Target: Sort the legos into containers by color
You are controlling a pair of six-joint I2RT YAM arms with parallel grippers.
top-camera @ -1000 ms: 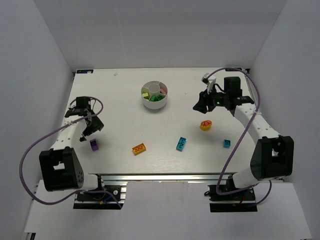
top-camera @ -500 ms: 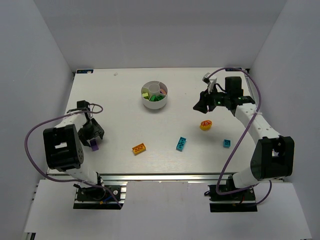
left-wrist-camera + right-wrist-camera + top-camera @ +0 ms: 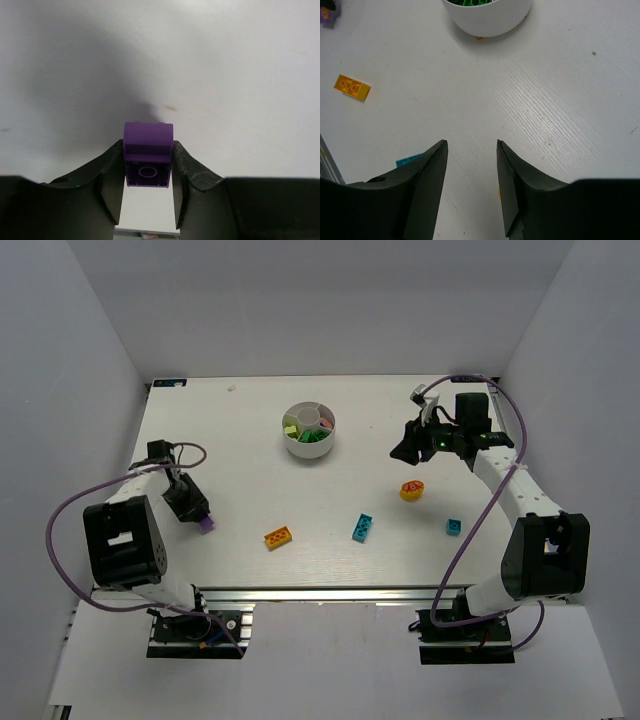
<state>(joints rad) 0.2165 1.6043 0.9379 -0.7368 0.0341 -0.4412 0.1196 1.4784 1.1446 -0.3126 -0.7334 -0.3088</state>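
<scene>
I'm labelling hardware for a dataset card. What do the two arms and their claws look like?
The left arm and right arm match: white links and bulky black joint housings. A purple cable loops beside each. The left claw and right claw have two dark matte fingers tapering to blunt tips.

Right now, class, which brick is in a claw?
The purple brick, in the left claw; the orange brick, long cyan brick and small cyan brick lie loose.
</scene>
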